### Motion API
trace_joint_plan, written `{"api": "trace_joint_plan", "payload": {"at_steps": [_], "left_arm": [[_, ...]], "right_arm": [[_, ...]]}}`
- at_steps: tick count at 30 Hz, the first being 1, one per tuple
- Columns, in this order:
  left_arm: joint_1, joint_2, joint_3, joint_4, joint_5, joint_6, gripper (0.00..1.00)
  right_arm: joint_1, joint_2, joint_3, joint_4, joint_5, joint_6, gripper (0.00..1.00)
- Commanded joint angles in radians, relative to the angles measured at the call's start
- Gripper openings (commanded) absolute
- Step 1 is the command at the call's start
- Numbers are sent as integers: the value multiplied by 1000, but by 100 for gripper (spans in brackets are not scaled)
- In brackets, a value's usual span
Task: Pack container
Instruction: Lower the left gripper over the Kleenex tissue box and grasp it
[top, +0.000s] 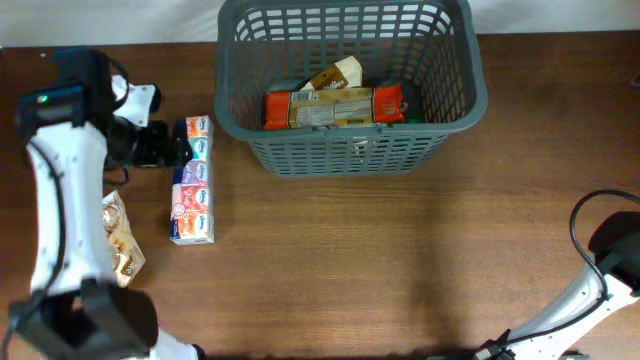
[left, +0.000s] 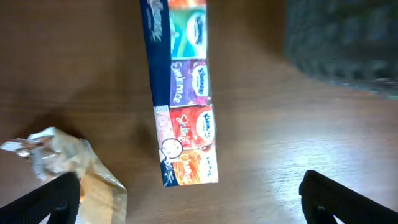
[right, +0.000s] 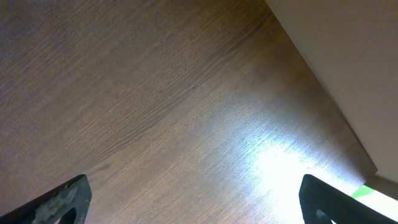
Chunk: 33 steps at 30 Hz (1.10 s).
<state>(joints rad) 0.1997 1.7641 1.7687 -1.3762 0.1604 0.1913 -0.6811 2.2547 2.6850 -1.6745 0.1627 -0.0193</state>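
Observation:
The dark grey lattice basket (top: 350, 140) stands at the back middle of the table, with an orange packet (top: 330, 108) and a tan packet (top: 335, 75) inside. A long multicoloured tissue pack (top: 193, 180) lies on the table left of the basket; it also shows in the left wrist view (left: 183, 93). A clear bag of brown snacks (top: 120, 235) lies left of it, also in the left wrist view (left: 74, 168). My left gripper (left: 193, 199) is open and empty above the tissue pack's end. My right gripper (right: 193, 199) is open and empty over bare wood near the table's edge.
The left arm (top: 60, 180) runs along the table's left side. The right arm (top: 610, 260) sits at the front right corner. The basket's blurred corner (left: 342, 37) shows at the upper right of the left wrist view.

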Motion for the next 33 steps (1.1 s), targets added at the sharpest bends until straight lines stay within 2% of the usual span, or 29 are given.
{"api": "trace_joint_plan", "payload": {"at_steps": [1,6,13,24,33], "left_arm": [[4,77,-1,-8,-9,19,100],[3,163,-1,8,-23,10,100],[-33,232,-1,26,-187,-109,100],[-129,285,-1,77,-183,-128,99],[-116,310,-2,97,-165,-126,99]], "right_arm": [[-6,-4,-3,3,-2,13,99],[-6,-4,-3,3,-2,13,99],[-6,-4,-3,3,-2,13,99],[-6,-4,-3,3,-2,13,99],[-6,-4,-3,3,-2,13,99]]}}
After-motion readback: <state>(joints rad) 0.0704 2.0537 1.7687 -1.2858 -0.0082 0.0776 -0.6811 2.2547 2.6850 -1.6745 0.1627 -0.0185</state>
